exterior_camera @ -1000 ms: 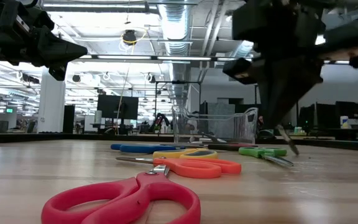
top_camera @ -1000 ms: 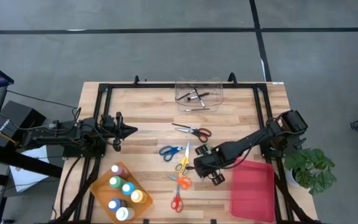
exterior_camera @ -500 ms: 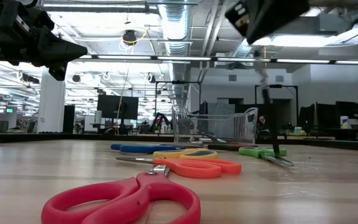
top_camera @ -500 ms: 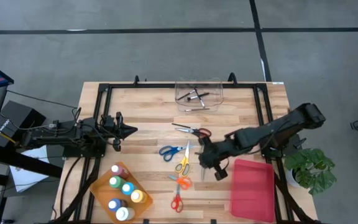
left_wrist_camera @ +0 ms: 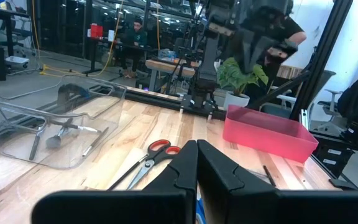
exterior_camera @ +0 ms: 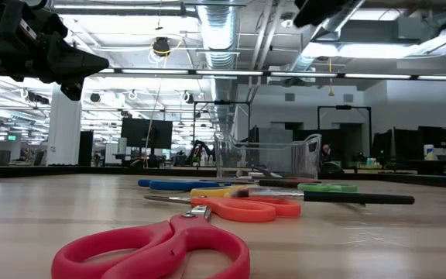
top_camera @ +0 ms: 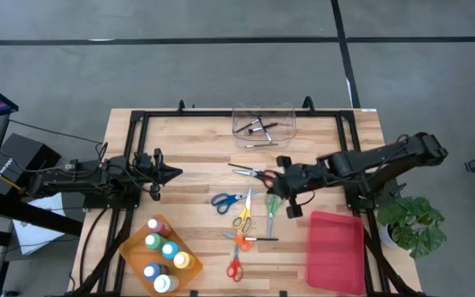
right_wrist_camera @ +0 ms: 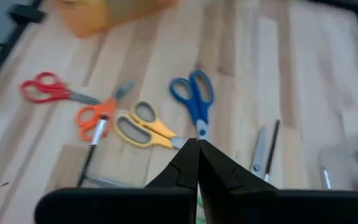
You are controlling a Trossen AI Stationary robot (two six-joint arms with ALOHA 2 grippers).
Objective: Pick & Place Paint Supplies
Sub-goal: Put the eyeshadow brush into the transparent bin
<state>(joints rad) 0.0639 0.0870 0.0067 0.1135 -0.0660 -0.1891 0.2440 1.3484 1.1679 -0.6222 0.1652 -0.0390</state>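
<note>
The right gripper (top_camera: 277, 184) hung at frame centre over the scissors (top_camera: 242, 212), fingers clenched on nothing — the left gripper (top_camera: 174, 172), mid-left, likewise clenched.

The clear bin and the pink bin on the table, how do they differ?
The clear bin is see-through and sits at the table's far edge, while the pink bin is opaque and sits at the near right corner. The clear bin holds a few thin dark brushes; nothing shows inside the pink bin from above. The pink bin looks larger in the high view. Both are rectangular, open-topped containers resting on the wooden table.
</note>
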